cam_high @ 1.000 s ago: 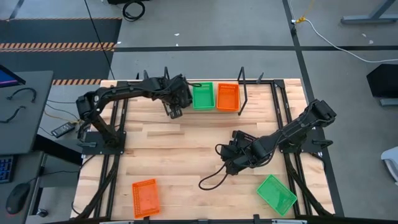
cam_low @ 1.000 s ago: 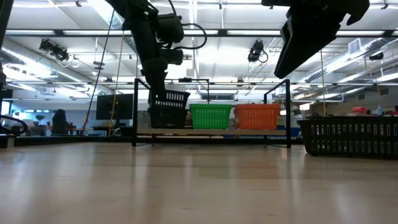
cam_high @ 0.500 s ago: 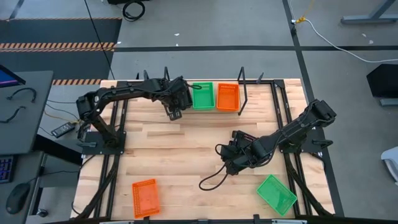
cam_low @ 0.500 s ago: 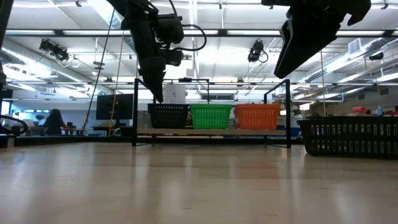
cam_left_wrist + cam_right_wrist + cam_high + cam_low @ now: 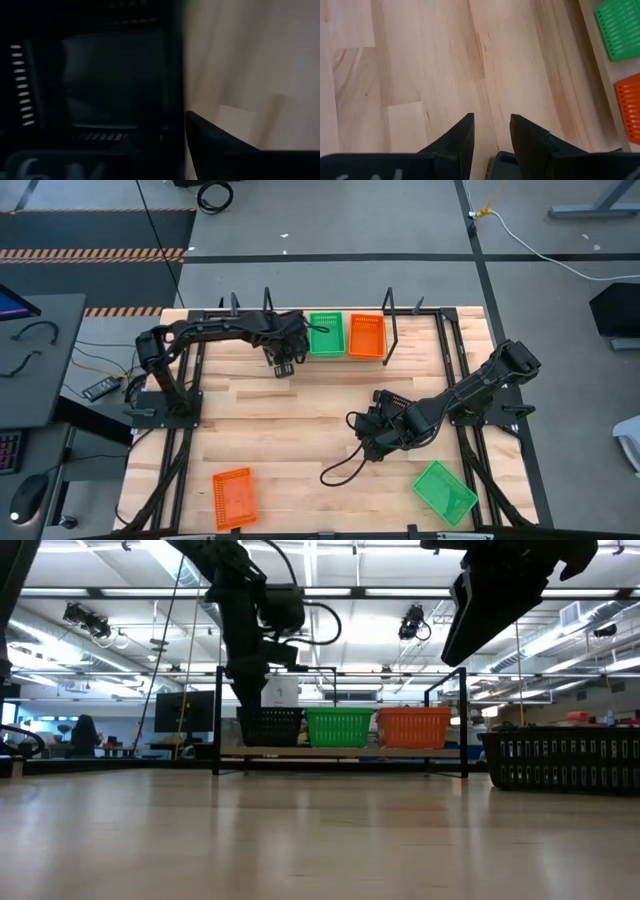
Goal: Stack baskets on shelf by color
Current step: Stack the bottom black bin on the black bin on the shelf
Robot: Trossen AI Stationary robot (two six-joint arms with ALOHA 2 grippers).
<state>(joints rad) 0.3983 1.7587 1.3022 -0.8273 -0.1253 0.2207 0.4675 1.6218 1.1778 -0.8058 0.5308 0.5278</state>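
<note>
Left gripper (image 5: pixel 283 366) at the shelf's (image 5: pixel 340 752) black basket (image 5: pixel 272 726), finger spread indiscernible; right gripper (image 5: pixel 491 131) fingers slightly parted, holding nothing.

Shelf (image 5: pixel 340 754): low pale board w/ thin black uprights, at the far edge. On it, abreast and upright: black basket (image 5: pixel 271 726), green basket (image 5: pixel 339 727), orange basket (image 5: pixel 413 727), each just beside the next. From above the black one is mostly hidden under the arm; looks single, can't say for sure. Off the shelf, flat on the tabletop: an orange tray (image 5: pixel 232 498) near the front left corner, a green tray (image 5: pixel 445 492) front right, angled. Another black basket (image 5: pixel 560 759) sits close to the low camera, at right.
</note>
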